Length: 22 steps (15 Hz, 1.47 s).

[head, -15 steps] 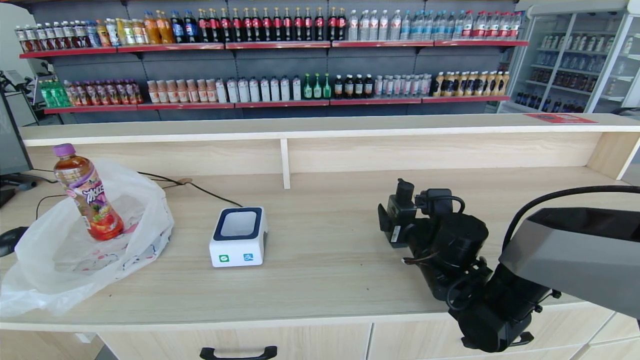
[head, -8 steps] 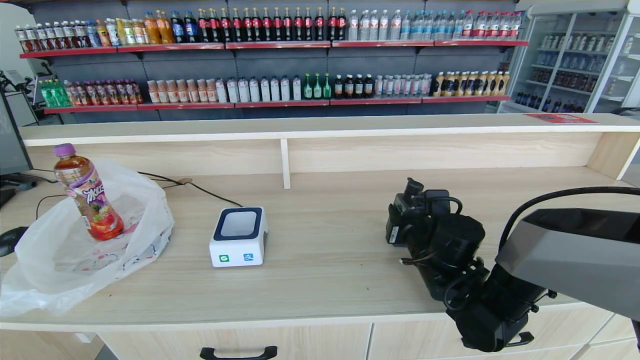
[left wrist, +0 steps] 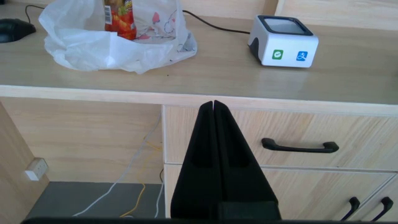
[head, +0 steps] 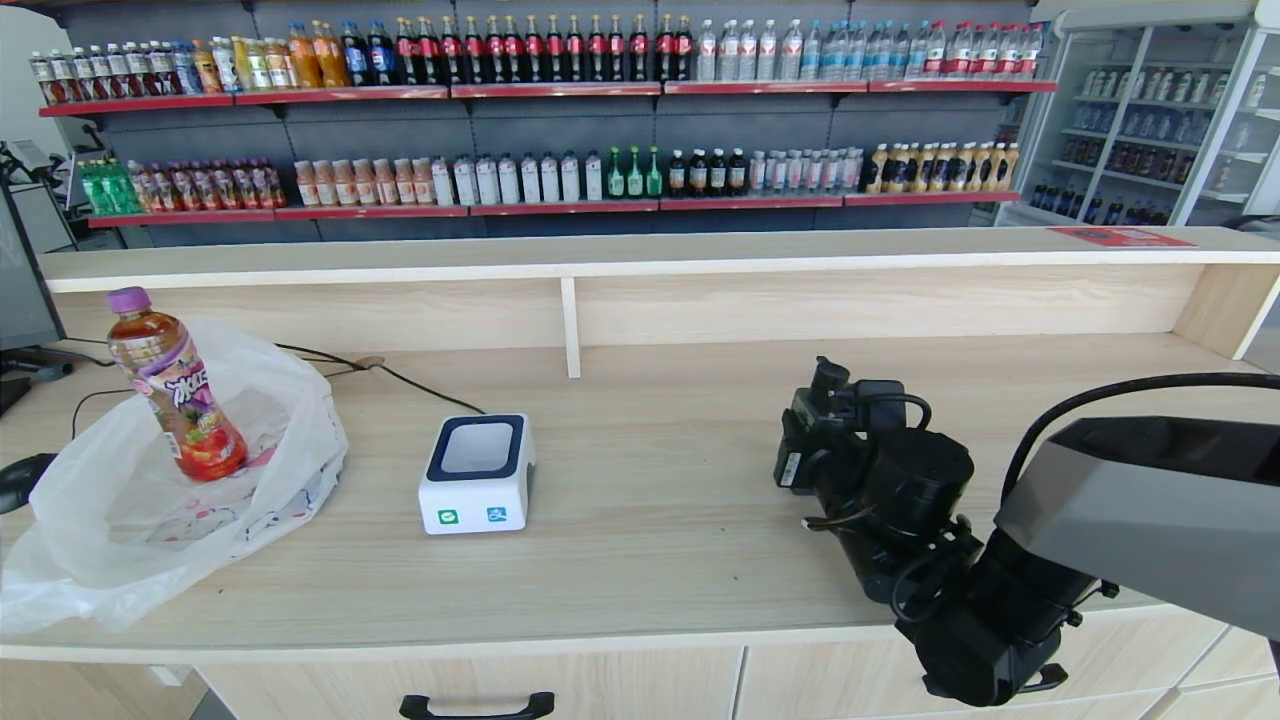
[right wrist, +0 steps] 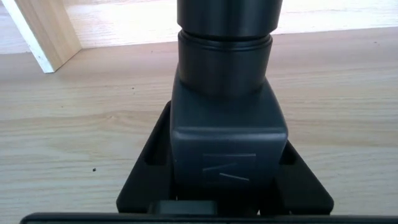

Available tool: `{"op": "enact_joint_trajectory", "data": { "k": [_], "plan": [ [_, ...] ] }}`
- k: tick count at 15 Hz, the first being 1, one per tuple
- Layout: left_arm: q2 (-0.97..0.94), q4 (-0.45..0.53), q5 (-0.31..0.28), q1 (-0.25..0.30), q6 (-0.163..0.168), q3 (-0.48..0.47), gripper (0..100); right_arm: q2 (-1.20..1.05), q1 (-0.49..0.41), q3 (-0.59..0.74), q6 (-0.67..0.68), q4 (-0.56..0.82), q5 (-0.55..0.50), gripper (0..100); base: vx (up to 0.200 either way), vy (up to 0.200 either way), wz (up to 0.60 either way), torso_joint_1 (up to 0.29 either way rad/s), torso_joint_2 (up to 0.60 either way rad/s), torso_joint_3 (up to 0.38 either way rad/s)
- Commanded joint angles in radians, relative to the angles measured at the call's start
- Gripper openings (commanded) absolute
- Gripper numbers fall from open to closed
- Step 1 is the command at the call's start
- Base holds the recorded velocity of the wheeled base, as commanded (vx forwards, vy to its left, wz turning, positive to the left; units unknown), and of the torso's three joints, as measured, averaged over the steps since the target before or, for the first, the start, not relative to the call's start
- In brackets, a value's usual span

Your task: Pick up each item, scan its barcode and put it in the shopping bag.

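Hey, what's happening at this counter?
A robot is working a shop checkout. A drink bottle stands, leaning, inside the white shopping bag at the counter's left end, so it looks already bagged. The scanner sits beside the bag with nothing over it. The right arm is over the counter's right side, and the left pincer, shut and empty, is out past the counter's front edge, a little above the top.

The dark grey, blocky right gripper (right wrist: 227,149) hangs above a pale wood-grain countertop (right wrist: 68,143). A light wooden upright divider (right wrist: 43,28) stands at its ten o'clock.
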Motion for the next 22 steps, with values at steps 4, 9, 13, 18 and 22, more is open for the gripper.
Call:
{"op": "enact_joint_trajectory", "data": {
  "k": [4,9,13,18,22],
  "plan": [
    [0.000,0.000,0.000,0.000,0.000,0.000,0,-0.007,0.011,0.015,0.005,0.000,0.000,0,0.000,0.000,0.00,0.000,0.00,0.000],
    [0.000,0.000,0.000,0.000,0.000,0.000,0,-0.005,0.014,0.021,0.008,0.000,0.000,0,0.000,0.000,0.00,0.000,0.00,0.000],
    [0.000,0.000,0.000,0.000,0.000,0.000,0,-0.001,0.028,0.020,0.016,0.000,0.000,0,0.000,0.000,0.00,0.000,0.00,0.000],
    [0.000,0.000,0.000,0.000,0.000,0.000,0,-0.001,0.042,0.030,0.023,0.000,0.000,0,0.000,0.000,0.00,0.000,0.00,0.000],
    [0.000,0.000,0.000,0.000,0.000,0.000,0,0.009,0.059,0.029,0.032,0.000,0.000,0,0.000,0.000,0.00,0.000,0.00,0.000]
  ]
}}
